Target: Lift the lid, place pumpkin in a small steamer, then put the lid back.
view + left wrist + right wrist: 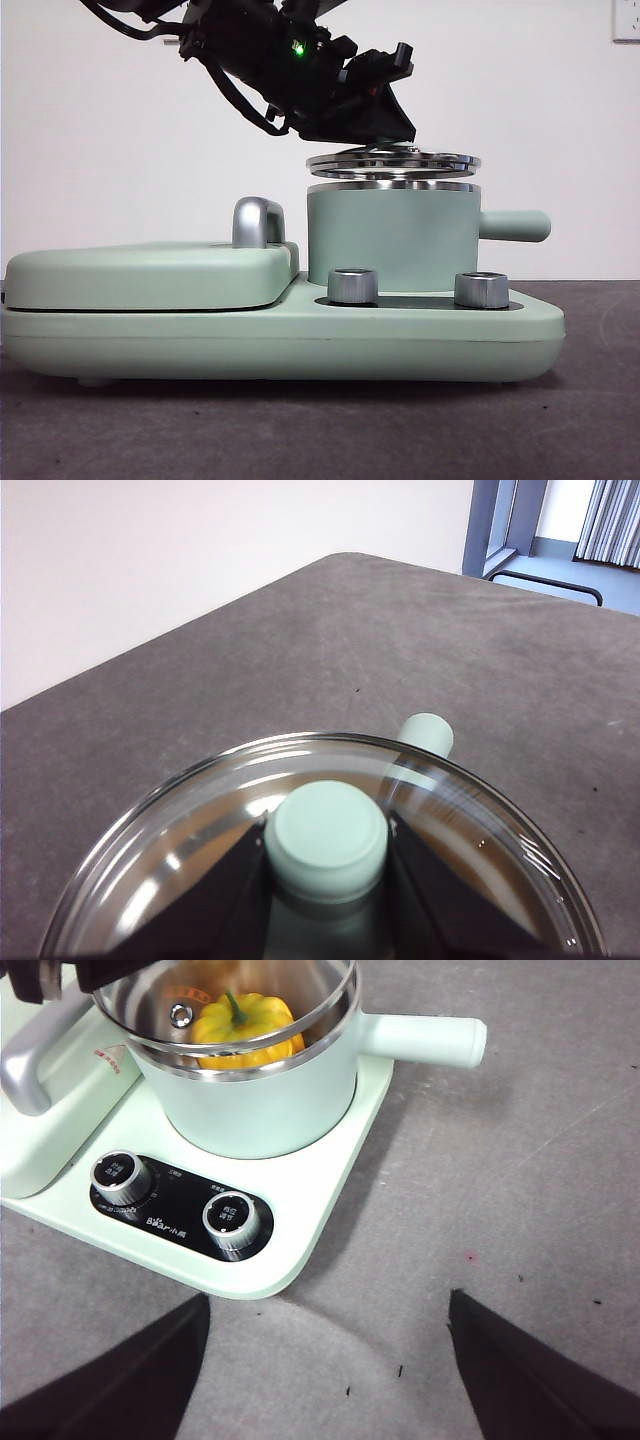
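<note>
Above the steamer [390, 240]: left end effector [326, 842] grips lid [393, 161] by knob, just off rim | pumpkin [246, 1028] inside steamer | right end effector [325, 1370] wide, over counter [520, 1160]

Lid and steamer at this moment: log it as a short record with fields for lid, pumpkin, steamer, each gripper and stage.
lid: held just above the steamer's rim, a thin gap showing, roughly level
pumpkin: inside the steamer, stem up
small steamer: on the mint-green base, side handle pointing away from the flat cover
left gripper: shut on the lid's knob
right gripper: open, empty, over the table beside the base's knobs
stage: pumpkin in, lid not yet seated
</note>
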